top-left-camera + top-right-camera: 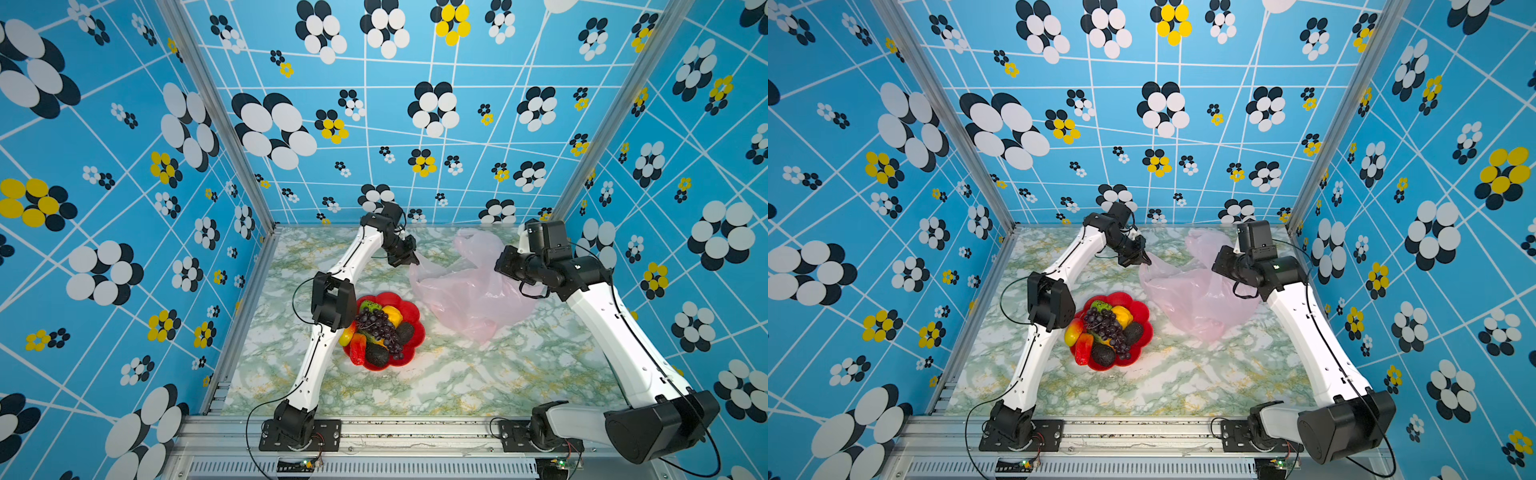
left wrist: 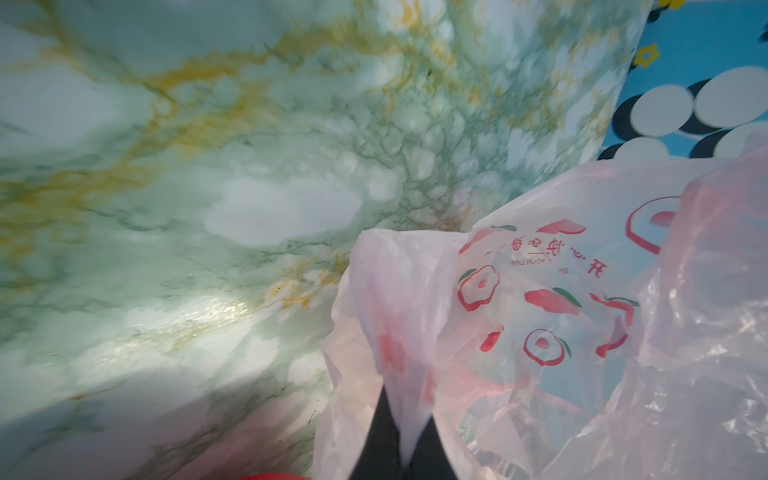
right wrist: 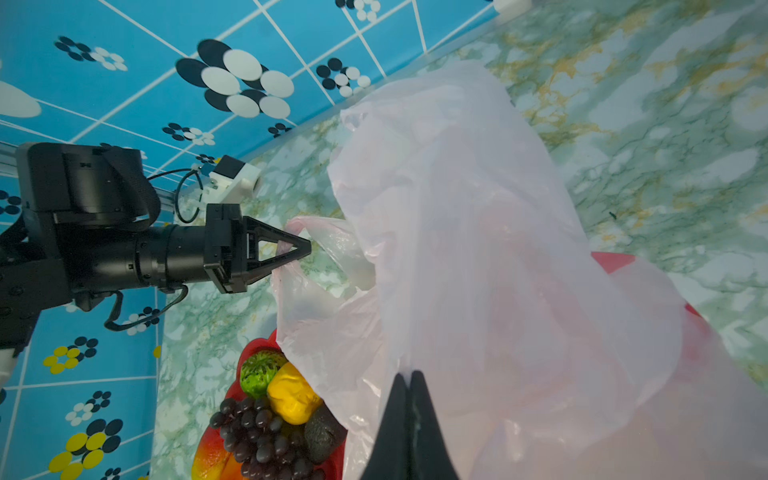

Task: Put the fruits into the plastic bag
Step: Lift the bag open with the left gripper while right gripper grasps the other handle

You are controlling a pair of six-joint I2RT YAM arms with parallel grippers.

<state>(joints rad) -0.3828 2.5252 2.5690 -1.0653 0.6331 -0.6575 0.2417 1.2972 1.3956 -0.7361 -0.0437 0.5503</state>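
- In both top views a thin, crinkly pale pink plastic bag (image 1: pixel 465 291) (image 1: pixel 1196 295) slumps on the green-veined marble surface (image 1: pixel 457 382) towards the back, between the two arms
- The black left fingers (image 1: pixel 411 257) (image 1: pixel 1142 259) nip its left corner; the right fingers are hidden behind their own wrist
- The small toy fruits, with a dark purple grape bunch (image 1: pixel 380 328) on top, sit heaped in a red flower-shaped dish (image 1: pixel 409 309) just beside the bag, none inside it
- Left wrist view: the left fingers (image 2: pixel 384 436) are closed tight on a fold of the bag (image 2: pixel 540 291), which shows red fruit prints and writing
- Right wrist view: the right fingers (image 3: pixel 399 424) are pressed together on the bag's edge, while opposite them the left fingers (image 3: pixel 297 249) clamp a handle loop
- Beneath lie a green kiwi (image 3: pixel 257 372), a yellow fruit (image 3: pixel 291 399), a dark avocado (image 3: pixel 324 432) and a red-yellow mango (image 3: pixel 212 457)
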